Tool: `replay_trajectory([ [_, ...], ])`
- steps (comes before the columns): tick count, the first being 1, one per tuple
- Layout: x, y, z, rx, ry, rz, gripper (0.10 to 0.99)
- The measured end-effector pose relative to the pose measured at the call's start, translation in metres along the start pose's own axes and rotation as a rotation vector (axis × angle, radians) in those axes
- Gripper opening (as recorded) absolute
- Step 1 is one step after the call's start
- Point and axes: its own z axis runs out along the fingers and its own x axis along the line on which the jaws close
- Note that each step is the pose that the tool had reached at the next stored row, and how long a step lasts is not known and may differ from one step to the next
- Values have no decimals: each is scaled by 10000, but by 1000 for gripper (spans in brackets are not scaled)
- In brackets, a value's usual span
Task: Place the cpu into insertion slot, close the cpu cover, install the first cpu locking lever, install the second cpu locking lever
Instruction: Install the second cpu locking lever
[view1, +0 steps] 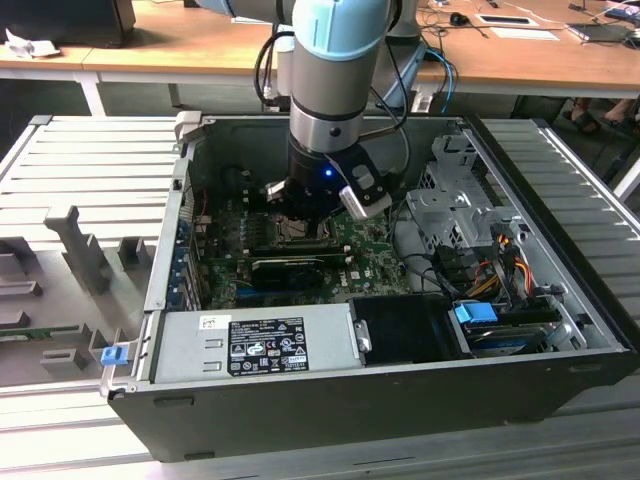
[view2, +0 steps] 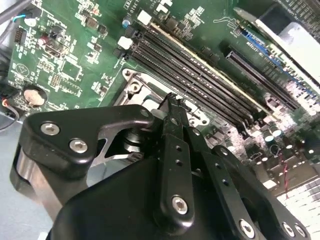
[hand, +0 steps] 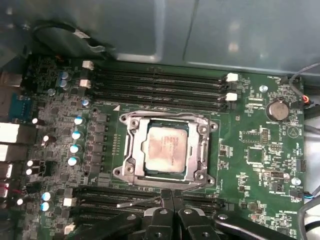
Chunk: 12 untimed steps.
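First wrist view: the cpu (hand: 165, 148) lies seated in the insertion slot (hand: 131, 150), with the cpu cover (hand: 167, 119) down as a silver frame around it. The gripper (hand: 172, 202) hovers just beside the socket's near edge, jaws drawn together and holding nothing, by a thin locking lever (hand: 142, 201). Judged from this, placing and cover-closing are done and lever work is in hand; the move calls for a fine, low push on the wire. Exterior view: a white label (view1: 267, 345) on the power supply is unreadable.
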Motion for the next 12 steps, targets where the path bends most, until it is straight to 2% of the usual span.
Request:
replay_trajectory([
  [1, 143, 2, 4, -90, -8, -3, 106],
  [4, 269, 7, 39, -90, -8, -4, 106],
  [5, 279, -4, 119, -100, -8, -5, 106],
  [7, 293, -9, 158, -155, -13, -4, 106],
  [10, 308, -17, 225, -293, -27, -4, 106],
  [11, 323, -55, 234, -551, -50, -16, 106],
  [12, 335, -126, 225, -818, -76, -19, 106],
])
